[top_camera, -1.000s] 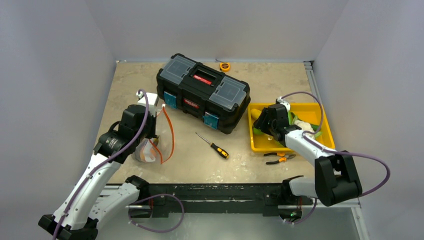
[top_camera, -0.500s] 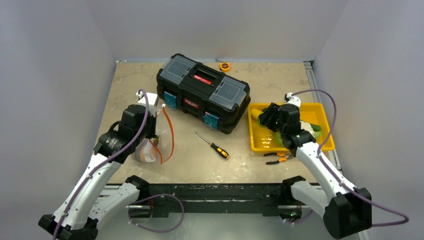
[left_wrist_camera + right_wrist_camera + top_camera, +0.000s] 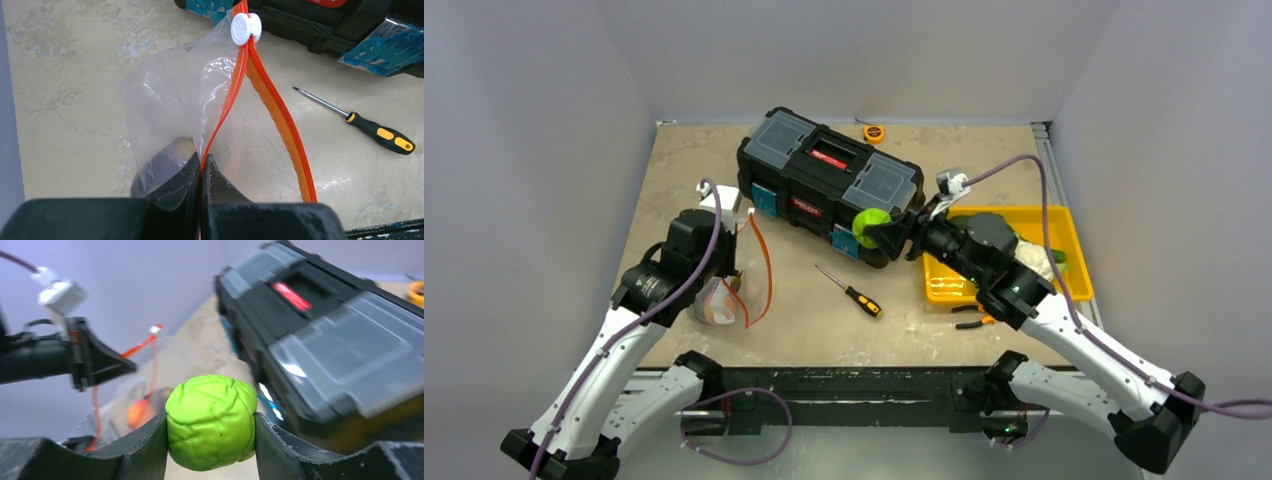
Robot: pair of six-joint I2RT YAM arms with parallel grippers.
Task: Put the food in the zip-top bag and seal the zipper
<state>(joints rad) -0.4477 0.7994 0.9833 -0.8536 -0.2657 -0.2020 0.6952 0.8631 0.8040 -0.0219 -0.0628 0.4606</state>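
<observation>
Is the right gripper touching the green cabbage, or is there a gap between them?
Touching. The right wrist view shows the green cabbage pressed between both fingers of the right gripper, with no gap on either side.

You see a bright green cabbage (image 3: 210, 422), wrinkle-veined. The zip-top bag (image 3: 165, 100) is clear, its zipper (image 3: 278, 125) orange-red with a white slider (image 3: 241, 27). The toolbox (image 3: 829, 185) is black, the tray (image 3: 942, 288) yellow.

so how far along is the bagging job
Done: the left gripper pinches the zip-top bag by its zipper, mouth open. In hand: the right gripper holds the green cabbage aloft by the toolbox. Left: bagging it, plus the cauliflower in the yellow tray, then sealing.
</observation>
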